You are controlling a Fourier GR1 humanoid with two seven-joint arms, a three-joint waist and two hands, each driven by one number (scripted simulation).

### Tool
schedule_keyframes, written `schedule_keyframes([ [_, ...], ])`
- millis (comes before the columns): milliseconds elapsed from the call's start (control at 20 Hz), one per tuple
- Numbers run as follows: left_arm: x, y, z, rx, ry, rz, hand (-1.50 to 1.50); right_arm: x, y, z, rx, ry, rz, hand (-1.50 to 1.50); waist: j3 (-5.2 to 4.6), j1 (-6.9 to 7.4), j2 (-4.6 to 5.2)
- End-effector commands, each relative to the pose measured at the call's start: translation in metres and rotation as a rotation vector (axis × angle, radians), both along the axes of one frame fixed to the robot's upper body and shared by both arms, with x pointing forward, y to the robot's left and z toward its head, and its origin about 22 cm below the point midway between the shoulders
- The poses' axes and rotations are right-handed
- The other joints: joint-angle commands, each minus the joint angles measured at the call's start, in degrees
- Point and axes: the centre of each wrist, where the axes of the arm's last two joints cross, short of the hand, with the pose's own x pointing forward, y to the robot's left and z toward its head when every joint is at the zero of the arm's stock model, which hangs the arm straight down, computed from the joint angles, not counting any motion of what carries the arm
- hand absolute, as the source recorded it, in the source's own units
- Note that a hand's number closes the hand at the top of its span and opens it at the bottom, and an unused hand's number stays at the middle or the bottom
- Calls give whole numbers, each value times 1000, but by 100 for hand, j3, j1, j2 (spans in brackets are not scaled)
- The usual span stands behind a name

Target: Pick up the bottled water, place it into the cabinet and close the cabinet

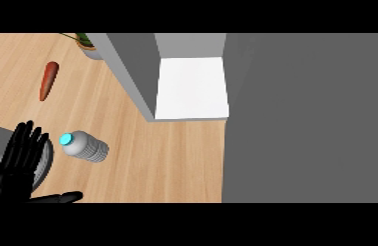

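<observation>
The water bottle (87,147) is clear and ribbed with a cyan cap that shows at its upper left. It rests on the wooden counter (162,160) at the left. My left hand (16,172) is at the lower left edge, open, with its fingers pointing up and its thumb stretched right. It sits just left of the bottle and does not touch it. The grey cabinet (131,75) stands open at the top centre, and its white shelf (192,87) is bare. My right hand is out of view.
An orange carrot (48,80) lies on the counter at the far left. A potted plant (88,44) stands at the cabinet's left corner. A large grey panel (299,120) fills the right side, next to the shelf.
</observation>
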Motion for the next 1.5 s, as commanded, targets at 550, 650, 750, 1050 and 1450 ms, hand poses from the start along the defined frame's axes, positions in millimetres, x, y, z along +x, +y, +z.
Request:
schedule_keyframes([
  [550,46,27,-69,-3,95,55,-150,-30,11,45,74,-87,68,-150,-5,-27,12],
  [650,40,29,-84,-12,128,34,-150,-31,8,43,72,-72,77,-150,-3,-9,9],
  [750,48,31,-90,-38,127,50,-150,-30,1,39,72,-86,77,-150,-1,-7,12],
  [1050,48,21,-122,-26,117,91,-150,-36,-2,37,62,-86,79,-150,-5,-20,17],
  [1450,43,0,-160,-208,80,25,-150,-39,-1,38,66,-80,80,-150,-16,-30,28],
])
